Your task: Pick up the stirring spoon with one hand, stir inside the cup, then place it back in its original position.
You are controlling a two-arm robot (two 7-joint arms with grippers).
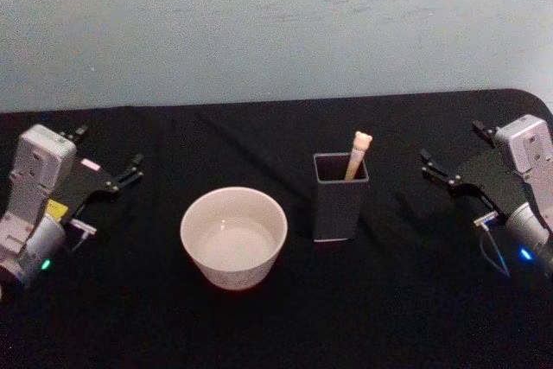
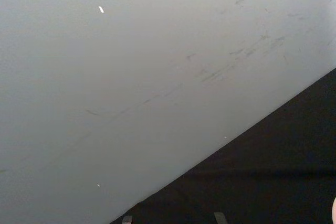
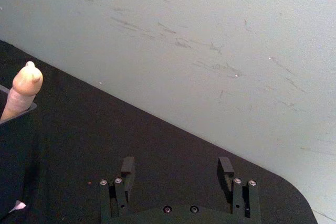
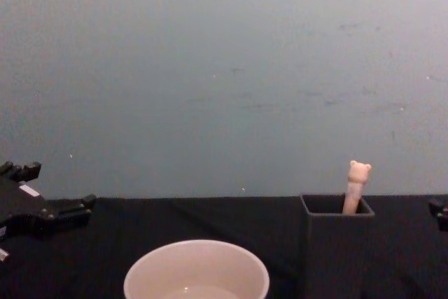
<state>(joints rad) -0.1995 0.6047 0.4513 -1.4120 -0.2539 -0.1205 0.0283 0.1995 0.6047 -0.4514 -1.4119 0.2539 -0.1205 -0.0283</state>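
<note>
Right of the cup [image 1: 233, 270] on the worktop [image 1: 285, 326], the stirring spoon [image 1: 357, 155] stands in its dark holder [image 1: 337, 209], left tool [image 1: 128, 172] and right tool [image 1: 436, 170] both parked wide-fingered at the sides; a skewed pinch could topple the holder; head view looks into the cup, chest view does too, at a lower slant.

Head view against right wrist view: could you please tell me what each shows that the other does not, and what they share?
Head view, not wrist: the wide round cream-white cup and the left gripper, open, parked at the black table's left. Wrist view, not head: small screws at the base of the right gripper's open fingers. Both: that gripper, the beige bear-topped stirring spoon standing in the tall dark grey square holder, the table and the pale wall.
</note>
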